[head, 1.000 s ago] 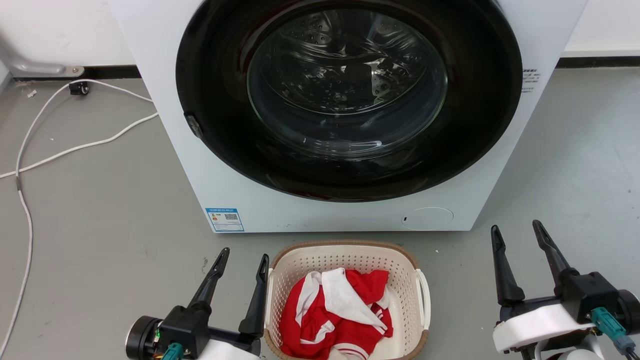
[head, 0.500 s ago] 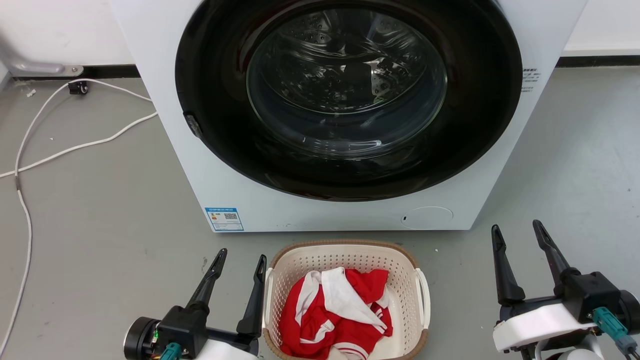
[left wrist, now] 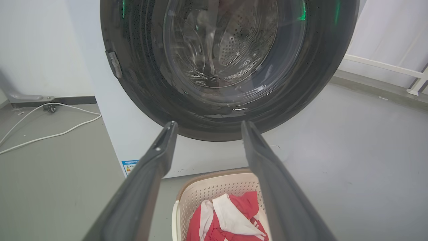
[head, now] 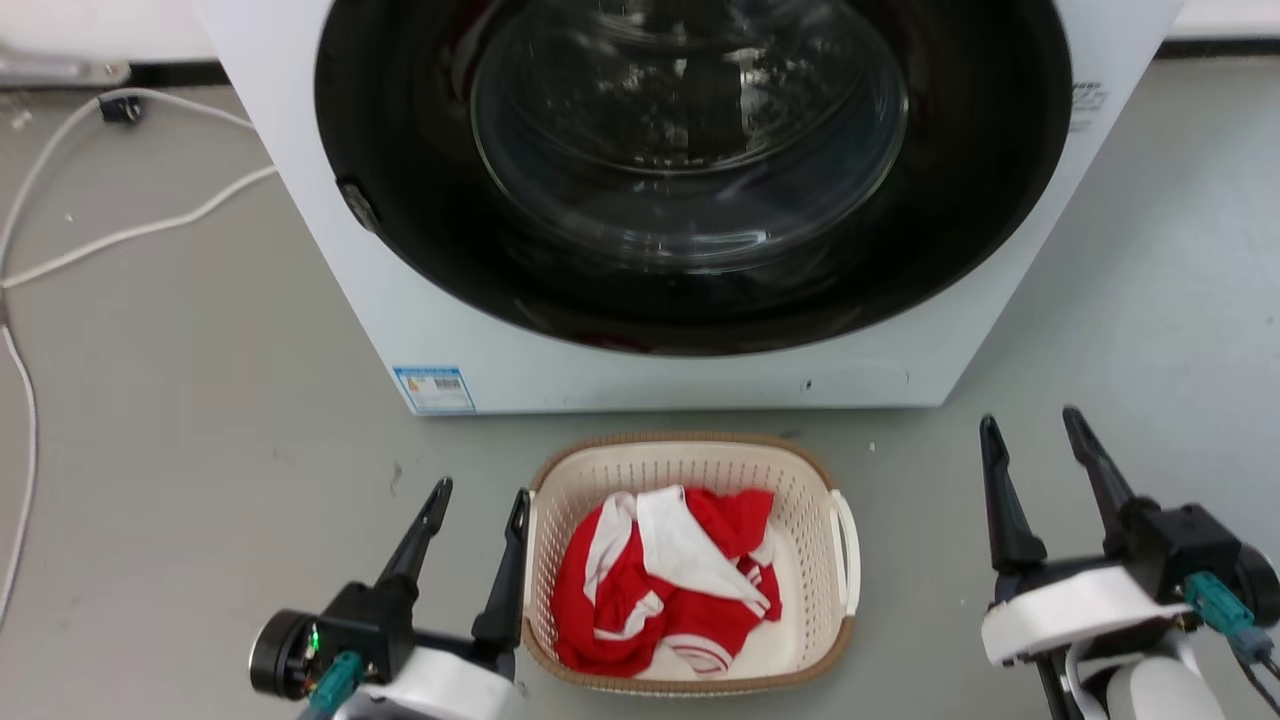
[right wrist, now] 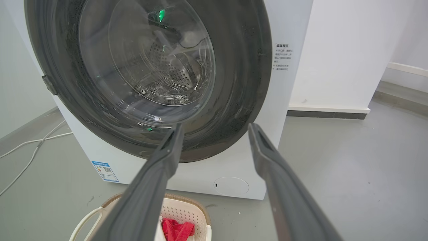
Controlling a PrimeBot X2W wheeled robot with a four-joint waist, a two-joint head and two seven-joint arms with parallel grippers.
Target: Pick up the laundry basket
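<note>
Dark fingers of the left gripper [head: 480,492] stood apart, empty, still well above the laundry basket [head: 690,441], which sat on the grey floor [head: 200,420] before the washing machine [head: 600,385], holding red-and-white clothing [head: 620,590]. The right gripper [head: 1031,418], likewise spread and empty, hung well apart from it.

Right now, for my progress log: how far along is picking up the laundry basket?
Done: nothing yet; the laundry basket sits on the floor before the washing machine, with red-and-white clothing inside. In hand: the left gripper, jaws open, is still well above the left handle; the right gripper, jaws open, stands well clear of the right handle. Left: the rest of the approach, gripping and lifting.
</note>
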